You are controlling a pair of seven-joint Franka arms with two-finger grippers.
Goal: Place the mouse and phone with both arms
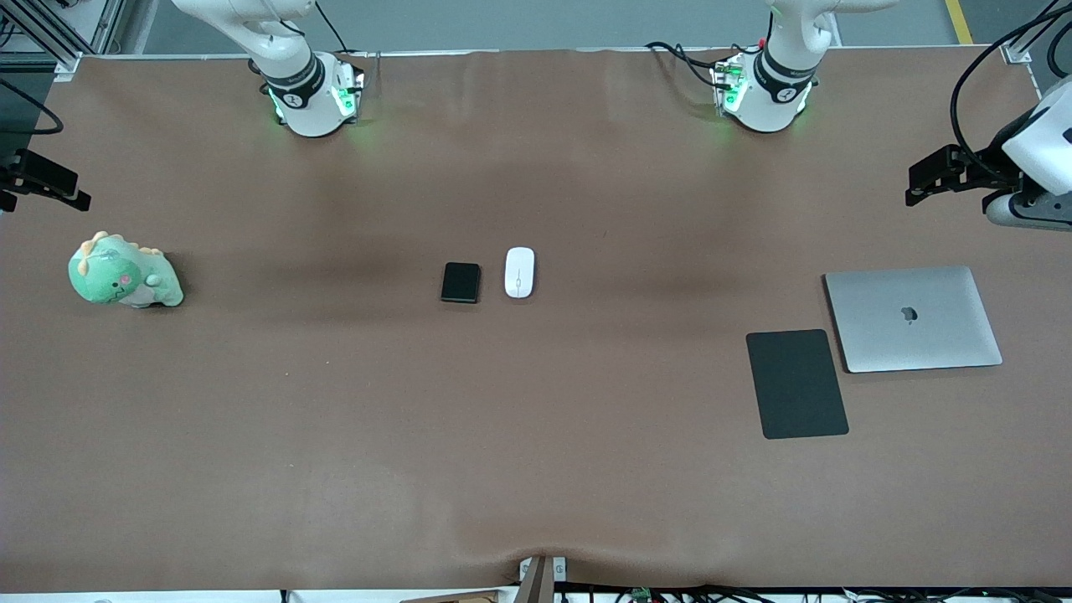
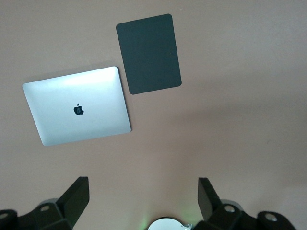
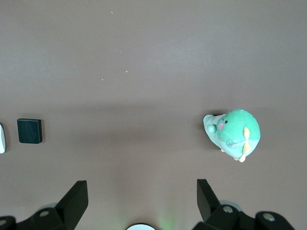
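even, soft overhead light falls on the brown desk [image 1: 335, 419], with faint broad shadows across its middle, green glow at the arm bases, and everything sharp.

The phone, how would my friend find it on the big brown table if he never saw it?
Look at the middle of the brown table, between the green dinosaur toy and the silver laptop. Two small things lie there side by side. The phone is the glossy black one beside the white mouse, much smaller than the mouse pad.
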